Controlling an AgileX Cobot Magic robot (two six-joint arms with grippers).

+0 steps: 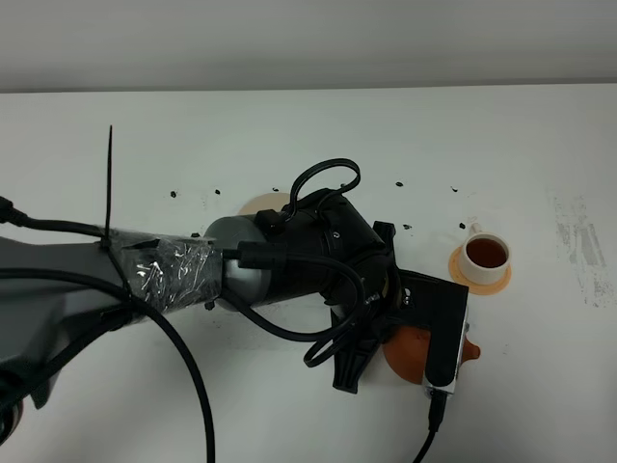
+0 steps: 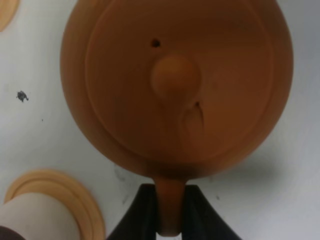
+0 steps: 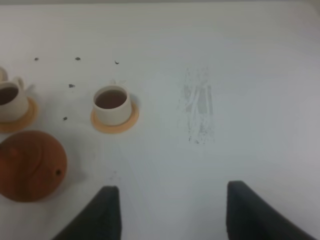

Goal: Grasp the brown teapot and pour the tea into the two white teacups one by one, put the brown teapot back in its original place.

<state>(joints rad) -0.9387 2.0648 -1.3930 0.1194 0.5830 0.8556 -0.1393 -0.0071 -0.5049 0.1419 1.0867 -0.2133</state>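
The left gripper (image 2: 170, 207) is clamped tight on the loop handle of the round reddish-brown clay teapot (image 2: 175, 85), held above the white table (image 1: 289, 125) near 2 cream-white cylindrical teacups (image 3: 112, 105) (both holding dark tea). The right gripper (image 3: 170, 210) gapes wide, empty.

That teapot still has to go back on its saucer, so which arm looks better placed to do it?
Left. Its gripper is already shut on the teapot handle, and both cups hold tea. The right gripper is open and holds nothing. The saucer lies just behind the left arm.
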